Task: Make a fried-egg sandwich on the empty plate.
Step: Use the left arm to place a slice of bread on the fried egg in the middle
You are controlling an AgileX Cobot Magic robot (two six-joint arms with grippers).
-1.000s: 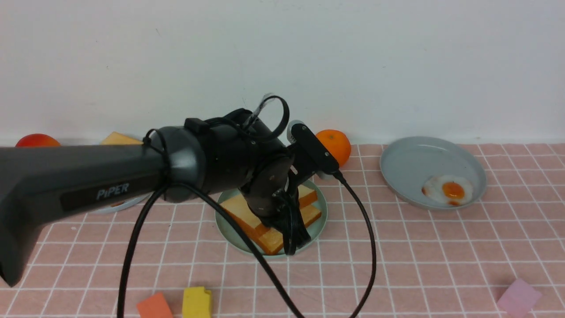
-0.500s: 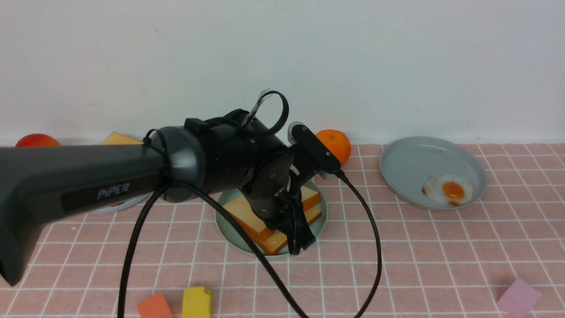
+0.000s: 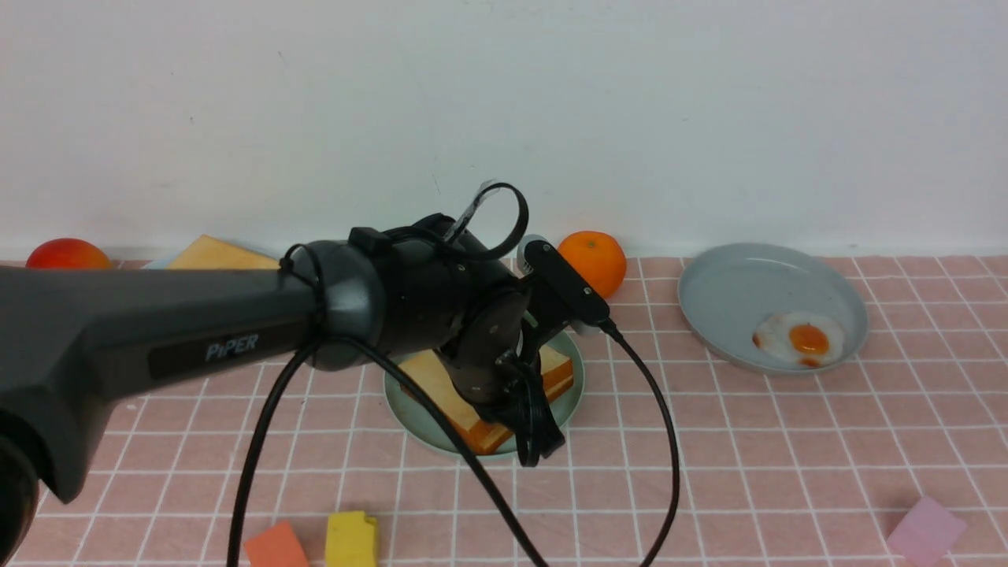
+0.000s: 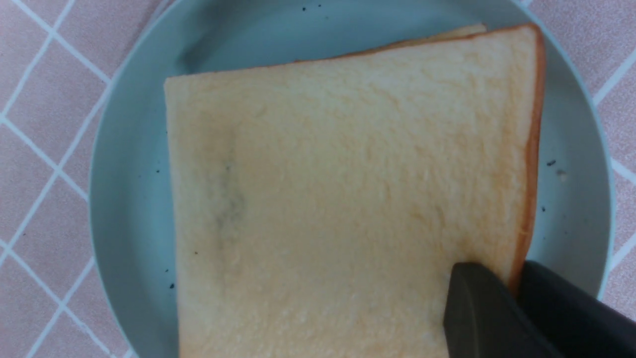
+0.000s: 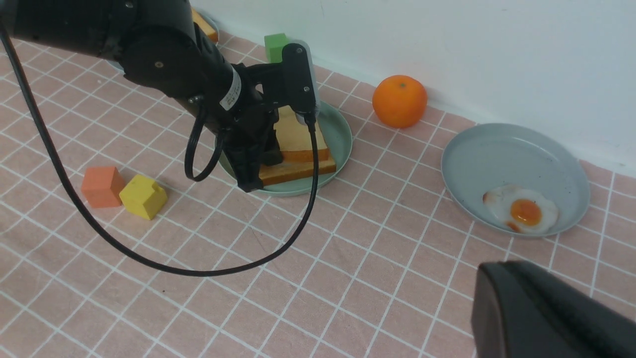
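"Toast (image 4: 348, 199) lies almost squarely over a second slice (image 5: 298, 170) on the green plate (image 4: 126, 199). No egg can be seen between them. The upper slice is gripped at its edge by the left gripper (image 4: 507, 279), clamped with a finger on either face."

"And the right gripper (image 5: 512, 272)?"

"Its fingers are held together, with nothing gripped."

"What could go wrong?"

"If the upper slice is released off line, it could be left hanging over the lower one. If the arm is pulled away before the fingers are fully parted, both slices could be dragged towards the rim. And if the stack is closed without egg, it would have to be opened again."

"Where is the fried egg (image 3: 809, 339)?"

"On the blue-grey plate (image 3: 736, 291), between 2 and 3 o'clock from the green one. It is set between 4 and 5 o'clock on that plate, orange yolk up. At 10 o'clock from the green plate, more bread (image 3: 216, 256) is held on a pale plate (image 3: 160, 262), partly hidden by the arm. The sandwich is judged unfinished."
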